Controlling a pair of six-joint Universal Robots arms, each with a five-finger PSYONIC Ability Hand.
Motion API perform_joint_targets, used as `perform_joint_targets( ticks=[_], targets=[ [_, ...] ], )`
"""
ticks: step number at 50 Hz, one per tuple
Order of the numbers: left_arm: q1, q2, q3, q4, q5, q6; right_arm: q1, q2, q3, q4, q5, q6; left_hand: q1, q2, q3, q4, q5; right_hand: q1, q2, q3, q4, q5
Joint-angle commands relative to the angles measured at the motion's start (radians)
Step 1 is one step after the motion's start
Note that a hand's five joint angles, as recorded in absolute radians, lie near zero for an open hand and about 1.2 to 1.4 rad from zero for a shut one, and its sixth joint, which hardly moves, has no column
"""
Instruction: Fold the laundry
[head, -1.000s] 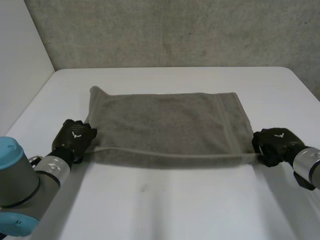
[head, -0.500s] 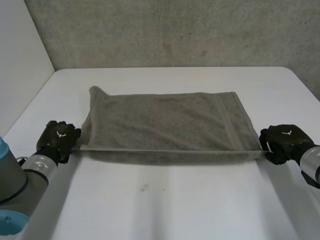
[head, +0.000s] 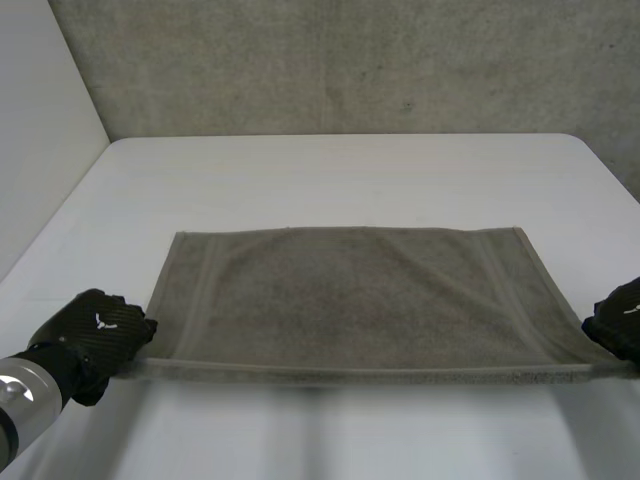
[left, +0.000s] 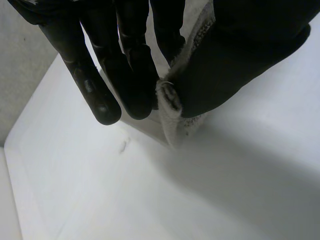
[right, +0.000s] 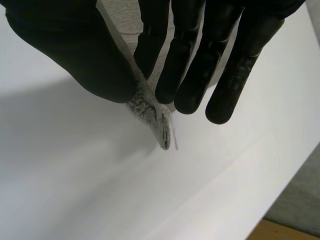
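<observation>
**A:** L fingers first. What do we have?

**B:** On the left hand (left: 240, 55) the fingers (left: 100, 95) are near straight and pinch a towel (left: 170, 100) corner against the thumb. Only a small nub of cloth pokes out past the pinch.

**A:** R side?

**B:** Same. The right hand (right: 65, 50) has straight-ish fingers (right: 225, 95) with the thumb clamped on the other near corner. A thin tip of terry sticks out.

**A:** And from the head view?

**B:** We see the left hand (head: 95, 335) and right hand (head: 622, 320) at the two near corners. The towel (head: 350, 300) has its near edge taut between them. That edge looks raised well above the desk (head: 350, 180), judging by the shadow under it. The rest runs away from us across the middle of the desk.

**A:** What could go wrong?

**B:** Both grips are shallow, so more tension could pop a corner out, esp. w/ so little cloth past the thumbs. If we move the hands unevenly, the fold lands skewed. The far part may also drag and bunch.

**A:** Cloth condition?

**B:** Grey-brown terry, rectangular, w/ a hem band near each short end. It's spread smooth, no big wrinkles.
</observation>
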Motion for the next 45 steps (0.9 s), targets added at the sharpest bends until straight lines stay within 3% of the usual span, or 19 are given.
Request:
perform_joint_targets(
  ticks=[1, 5, 7, 13, 15, 24, 32, 33, 34, 35, 37, 41, 45],
  targets=[
    [-0.017, -0.043, 0.010, 0.124, 0.017, 0.011, 0.000, 0.022, 0.003, -0.112, -0.066, 0.080, 0.230, 0.180, 0.181, 0.180, 0.197, 0.423, 0.216, 0.213, 0.204, 0.241],
    [-0.020, -0.210, 0.057, 0.272, 0.014, 0.008, 0.045, 0.136, -0.033, -0.206, -0.061, 0.132, 0.230, 0.180, 0.181, 0.180, 0.197, 0.423, 0.216, 0.213, 0.204, 0.241],
    [-0.023, -0.271, 0.089, 0.318, 0.010, 0.005, 0.121, 0.242, -0.110, -0.290, -0.022, 0.201, 0.230, 0.180, 0.181, 0.180, 0.197, 0.423, 0.216, 0.213, 0.204, 0.241],
    [-0.088, -0.510, 0.308, 0.418, 0.000, 0.002, 0.209, 0.376, -0.232, -0.413, 0.092, 0.284, 0.230, 0.180, 0.181, 0.180, 0.197, 0.423, 0.216, 0.213, 0.204, 0.241],
    [-0.095, -0.563, 0.376, 0.429, -0.011, 0.002, 0.242, 0.463, -0.311, -0.506, 0.143, 0.304, 0.230, 0.180, 0.181, 0.180, 0.197, 0.423, 0.216, 0.213, 0.204, 0.241],
    [-0.138, -0.816, 0.755, 0.447, -0.100, -0.090, 0.304, 0.650, -0.507, -0.689, 0.164, 0.315, 0.230, 0.180, 0.181, 0.180, 0.197, 0.423, 0.216, 0.213, 0.204, 0.241],
    [-0.151, -0.948, 0.950, 0.450, -0.123, -0.104, 0.318, 0.785, -0.660, -0.830, 0.209, 0.304, 0.230, 0.180, 0.181, 0.180, 0.197, 0.423, 0.216, 0.213, 0.204, 0.241],
    [-0.152, -0.948, 0.950, 0.450, -0.123, -0.104, 0.324, 0.805, -0.677, -0.833, 0.218, 0.304, 0.230, 0.180, 0.181, 0.180, 0.197, 0.102, -0.106, -0.109, -0.118, -0.080],
    [-0.161, -0.960, 0.961, 0.450, -0.123, -0.103, 0.336, 0.822, -0.686, -0.838, 0.230, 0.306, -0.232, -0.282, -0.281, -0.282, -0.265, -0.712, -0.920, -0.923, -0.932, -0.894],
    [-0.168, -0.966, 0.961, 0.452, -0.126, -0.101, 0.336, 0.822, -0.686, -0.838, 0.230, 0.306, -0.983, -1.034, -1.032, -1.034, -1.017, -0.720, -0.928, -0.931, -0.940, -0.902],
    [-0.177, -0.968, 0.956, 0.452, -0.121, -0.100, 0.359, 0.825, -0.686, -0.846, 0.258, 0.310, -0.904, -0.954, -0.953, -0.954, -0.937, -0.798, -1.006, -1.009, -1.018, -0.980],
    [-0.194, -0.945, 0.927, 0.450, -0.126, -0.104, 0.362, 0.784, -0.669, -0.843, 0.285, 0.326, -0.992, -1.042, -1.041, -1.042, -1.025, -0.798, -1.006, -1.009, -1.018, -0.980],
    [-0.194, -0.884, 0.881, 0.447, -0.129, -0.109, 0.356, 0.660, -0.591, -0.830, 0.276, 0.374, -0.992, -1.042, -1.041, -1.042, -1.025, -0.798, -1.006, -1.009, -1.018, -0.980]
  ],
)
